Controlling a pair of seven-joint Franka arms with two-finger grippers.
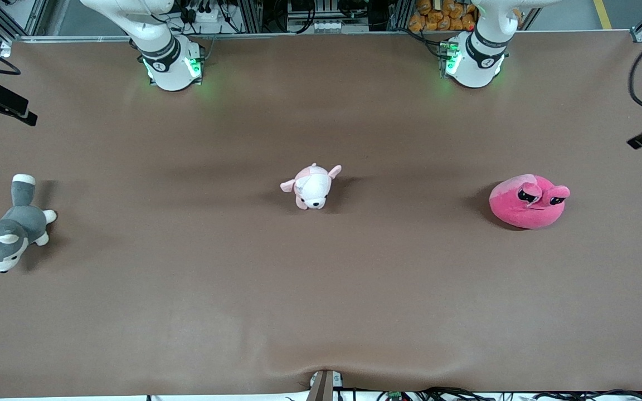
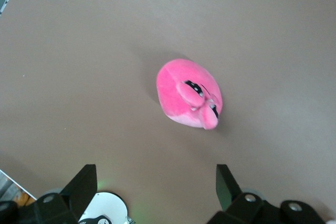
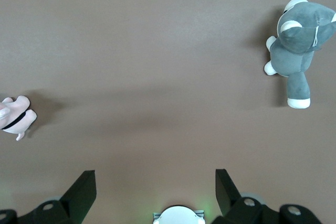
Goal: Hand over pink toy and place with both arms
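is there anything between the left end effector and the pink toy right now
Nothing visible. The left end effector hangs open above the bare table, with the pink toy alone below it. The puppy plush lies mid-table, well aside.

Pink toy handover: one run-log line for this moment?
phase: pre-grasp | pink toy: on table, left arm's end, untouched | left pincer: open, above it | right pincer: open, waiting
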